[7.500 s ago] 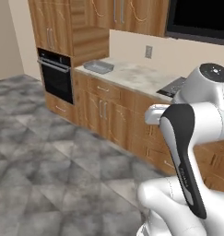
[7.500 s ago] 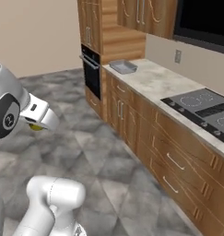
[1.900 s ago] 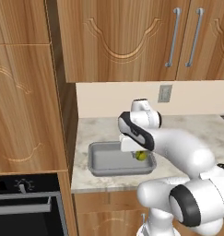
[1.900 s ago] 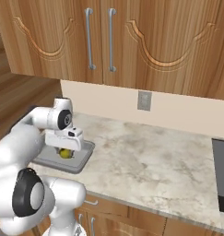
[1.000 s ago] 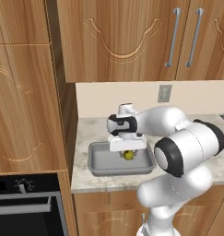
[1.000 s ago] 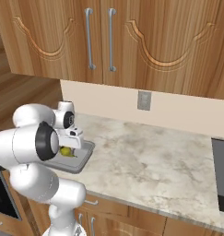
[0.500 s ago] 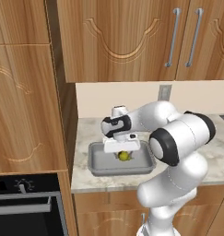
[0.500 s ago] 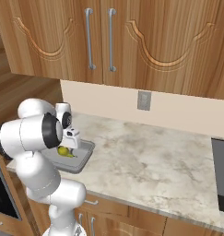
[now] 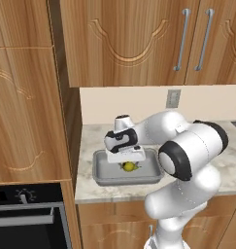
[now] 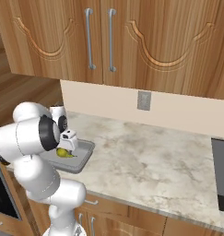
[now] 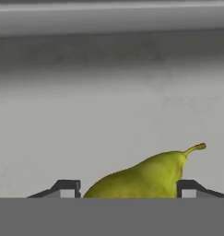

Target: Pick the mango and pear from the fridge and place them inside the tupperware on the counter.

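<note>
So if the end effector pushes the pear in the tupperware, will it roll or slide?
The pear lies on its side, rounded, so it would likely roll crookedly, toward its narrow stem end. The tupperware floor looks smooth, so it may also slide; the raised rim should stop it.

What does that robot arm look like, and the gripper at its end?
The arm is glossy white with fat rounded segments and dark bands at the joints. Its gripper is a white block ending in two small dark finger tips. No cables show.
</note>
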Robot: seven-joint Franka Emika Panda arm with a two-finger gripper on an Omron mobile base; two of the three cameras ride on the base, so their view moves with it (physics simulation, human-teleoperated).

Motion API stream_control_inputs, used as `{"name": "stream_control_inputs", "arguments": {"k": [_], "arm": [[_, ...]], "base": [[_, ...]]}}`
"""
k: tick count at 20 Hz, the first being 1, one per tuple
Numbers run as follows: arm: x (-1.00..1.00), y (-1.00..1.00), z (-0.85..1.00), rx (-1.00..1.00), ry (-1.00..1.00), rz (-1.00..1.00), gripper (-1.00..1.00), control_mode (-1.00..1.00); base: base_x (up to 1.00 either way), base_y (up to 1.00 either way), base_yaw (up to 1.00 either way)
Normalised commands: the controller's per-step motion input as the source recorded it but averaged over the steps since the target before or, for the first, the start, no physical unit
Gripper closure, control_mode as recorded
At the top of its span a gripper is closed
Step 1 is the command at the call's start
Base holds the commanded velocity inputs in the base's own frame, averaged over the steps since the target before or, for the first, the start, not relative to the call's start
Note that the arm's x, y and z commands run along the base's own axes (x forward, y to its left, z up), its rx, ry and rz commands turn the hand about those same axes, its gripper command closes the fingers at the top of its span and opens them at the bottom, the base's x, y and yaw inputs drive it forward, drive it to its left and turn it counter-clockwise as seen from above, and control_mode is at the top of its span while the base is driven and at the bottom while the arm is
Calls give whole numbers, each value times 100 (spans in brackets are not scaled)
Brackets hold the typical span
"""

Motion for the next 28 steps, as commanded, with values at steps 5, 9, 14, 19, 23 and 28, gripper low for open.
{"name": "stream_control_inputs", "arguments": {"k": [5,9,14,19,23,28], "arm": [[0,0,-6,0,-27,0,-100,-100],[0,0,2,0,-1,-5,-100,-100],[-12,0,16,0,0,-5,-100,-100],[-17,0,50,0,-5,-2,-100,-100],[-31,0,43,0,-10,-4,-100,-100],[-49,0,47,0,-8,-2,-100,-100]], "base": [[0,0,0],[0,0,0],[0,0,0],[0,0,0],[0,0,0],[0,0,0]]}}
